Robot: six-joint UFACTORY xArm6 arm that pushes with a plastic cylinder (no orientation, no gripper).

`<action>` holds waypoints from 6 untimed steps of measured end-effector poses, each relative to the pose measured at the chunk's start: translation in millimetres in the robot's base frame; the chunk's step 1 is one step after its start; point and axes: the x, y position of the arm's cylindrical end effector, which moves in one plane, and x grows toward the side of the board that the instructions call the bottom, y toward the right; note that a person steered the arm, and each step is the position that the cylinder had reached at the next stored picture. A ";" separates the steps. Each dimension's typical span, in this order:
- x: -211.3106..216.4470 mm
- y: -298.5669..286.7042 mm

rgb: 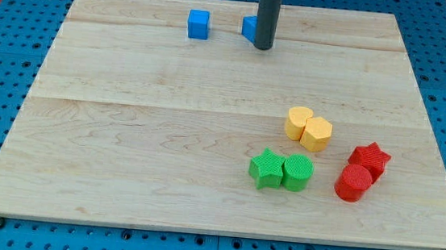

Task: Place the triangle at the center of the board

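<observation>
My tip (263,47) stands near the view's top, just right of the middle. It touches or hides part of a blue block (249,28) right behind it at its left; that block's shape is mostly hidden, so I cannot tell if it is the triangle. A blue cube (199,24) sits further left, apart from the tip. The wooden board (165,136) fills the view.
At the lower right, two yellow blocks (308,128) touch each other. A green star (265,168) touches a green cylinder (297,172). A red star (370,160) touches a red cylinder (354,183). A blue pegboard surrounds the board.
</observation>
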 end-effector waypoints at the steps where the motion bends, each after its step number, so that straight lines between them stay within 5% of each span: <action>1: -33.1 17.5; 3: -47.6 -12.4; 6: 8.1 -48.0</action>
